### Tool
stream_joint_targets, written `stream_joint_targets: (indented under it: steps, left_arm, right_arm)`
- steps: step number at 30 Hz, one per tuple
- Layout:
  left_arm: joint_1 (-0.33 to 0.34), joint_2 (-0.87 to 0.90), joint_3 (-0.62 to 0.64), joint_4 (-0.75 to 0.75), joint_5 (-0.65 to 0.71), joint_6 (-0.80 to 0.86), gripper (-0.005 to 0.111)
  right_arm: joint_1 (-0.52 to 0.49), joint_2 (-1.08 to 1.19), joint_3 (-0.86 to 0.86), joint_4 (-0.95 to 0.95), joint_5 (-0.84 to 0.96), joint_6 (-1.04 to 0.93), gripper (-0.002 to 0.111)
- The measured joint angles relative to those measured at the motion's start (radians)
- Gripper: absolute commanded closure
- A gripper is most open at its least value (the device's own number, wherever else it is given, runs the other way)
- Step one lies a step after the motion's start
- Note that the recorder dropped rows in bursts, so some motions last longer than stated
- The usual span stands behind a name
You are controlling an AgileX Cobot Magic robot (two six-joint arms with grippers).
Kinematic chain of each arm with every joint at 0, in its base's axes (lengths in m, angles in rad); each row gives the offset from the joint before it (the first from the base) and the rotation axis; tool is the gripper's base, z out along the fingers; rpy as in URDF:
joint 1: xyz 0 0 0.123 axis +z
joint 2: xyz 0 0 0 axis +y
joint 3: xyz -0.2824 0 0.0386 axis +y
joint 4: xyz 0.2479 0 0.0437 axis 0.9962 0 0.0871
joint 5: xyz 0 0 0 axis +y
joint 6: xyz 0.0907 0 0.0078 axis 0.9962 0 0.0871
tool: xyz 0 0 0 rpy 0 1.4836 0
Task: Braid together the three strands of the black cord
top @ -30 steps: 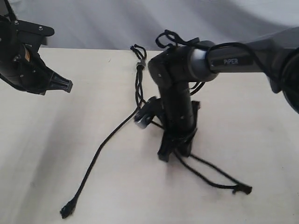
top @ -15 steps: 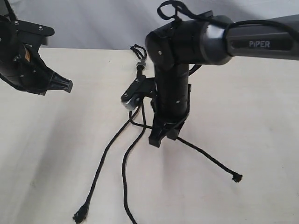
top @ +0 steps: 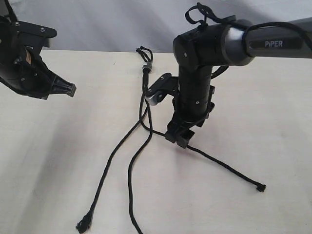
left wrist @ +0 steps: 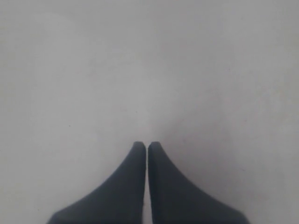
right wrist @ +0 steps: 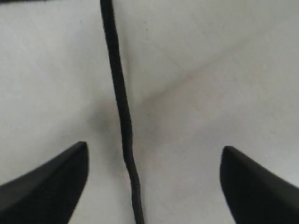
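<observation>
**Q:** Where does the black cord (top: 145, 73) lie?

**A:** It is on the pale table (top: 48, 161). The knot end (top: 143, 50), with small loops and a grey band (top: 146, 67), is at the far edge. From there the three strands (top: 144, 105) run toward the near edge and fan apart. The left strand (top: 107, 165) ends in a frayed knot near the lower left corner. The middle strand (top: 129, 180) runs off the bottom of the exterior view. The right strand (top: 226, 167) ends in a small knot well to the right. Just below the band they run close together, and I cannot tell whether they are twisted there.

**Q:** Grippers?

**A:** The right gripper (top: 179, 137) points down at the table with its fingers (right wrist: 56, 182) wide apart. In the wrist view a strand lies between them on the table, nearer one finger and touching neither. The left gripper (top: 68, 89) hangs at the left, well apart from the cord. Its fingers (left wrist: 126, 186) are pressed together with nothing between them, and only bare surface shows beyond.

**Q:** Obstructions?

**A:** The right gripper hides a short piece of the right strand. The right strand comes out from under the gripper. Thicker black cables (top: 197, 12) loop over the top of that arm.

**Q:** Legible markings?

**A:** "PiPER" (top: 279, 43) is printed in white on the right arm's grey link.
</observation>
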Motion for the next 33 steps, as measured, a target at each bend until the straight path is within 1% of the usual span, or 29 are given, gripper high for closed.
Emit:
stream_joint_targets:
  steps: [1, 3, 6, 8, 10, 13, 15, 17, 19, 21, 23, 25, 28, 30, 33]
  left_arm:
    - [0.0, 0.0, 0.0, -0.007, 0.0, 0.005, 0.104]
    - [0.0, 0.0, 0.0, -0.041, 0.016, 0.035, 0.104]
    - [-0.012, -0.002, 0.0, -0.126, 0.078, 0.124, 0.104]
    - [-0.038, -0.012, 0.0, -0.209, 0.11, 0.172, 0.104]
    - [-0.079, -0.022, 0.0, -0.287, 0.122, 0.229, 0.104]
    - [-0.182, -0.031, 0.0, -0.373, 0.125, 0.299, 0.104]
    - [-0.258, -0.031, 0.0, -0.38, 0.099, 0.319, 0.104]
    - [-0.337, -0.024, 0.012, -0.371, 0.037, 0.329, 0.104]
    - [-0.403, -0.007, 0.032, -0.366, -0.032, 0.333, 0.103]
    - [-0.447, 0.015, 0.056, -0.362, -0.088, 0.333, 0.097]
    - [-0.483, 0.04, 0.066, -0.362, -0.134, 0.322, 0.085]
    - [-0.5, 0.055, 0.07, -0.362, -0.168, 0.309, 0.069]
    - [-0.503, 0.068, 0.07, -0.362, -0.184, 0.289, 0.051]
    - [-0.503, 0.077, 0.07, -0.362, -0.186, 0.279, 0.047]
    - [-0.503, 0.097, 0.07, -0.362, -0.192, 0.258, 0.047]
  right_arm:
    - [-0.002, -0.007, 0.002, 0.0, -0.018, 0.01, 0.019]
    - [-0.021, -0.042, 0.002, 0.0, -0.075, 0.042, 0.02]
    - [-0.068, -0.126, 0.005, 0.015, -0.166, 0.101, 0.02]
    - [-0.1, -0.191, 0.025, 0.049, -0.243, 0.117, 0.02]
    - [-0.127, -0.265, 0.079, 0.072, -0.323, 0.124, 0.02]
    - [-0.162, -0.361, 0.213, 0.082, -0.48, 0.133, 0.02]
    - [-0.185, -0.418, 0.327, 0.085, -0.594, 0.133, 0.02]
    - [-0.212, -0.46, 0.424, 0.094, -0.713, 0.133, 0.02]
    - [-0.246, -0.499, 0.506, 0.094, -0.821, 0.133, 0.02]
    - [-0.285, -0.527, 0.582, 0.094, -0.924, 0.133, 0.02]
    - [-0.317, -0.539, 0.621, 0.094, -0.994, 0.133, 0.02]
    - [-0.344, -0.541, 0.634, 0.094, -1.036, 0.135, 0.02]
    - [-0.357, -0.541, 0.638, 0.094, -1.065, 0.137, 0.02]
    - [-0.357, -0.541, 0.64, 0.094, -1.07, 0.137, 0.02]
    - [-0.355, -0.541, 0.64, 0.094, -1.081, 0.137, 0.02]
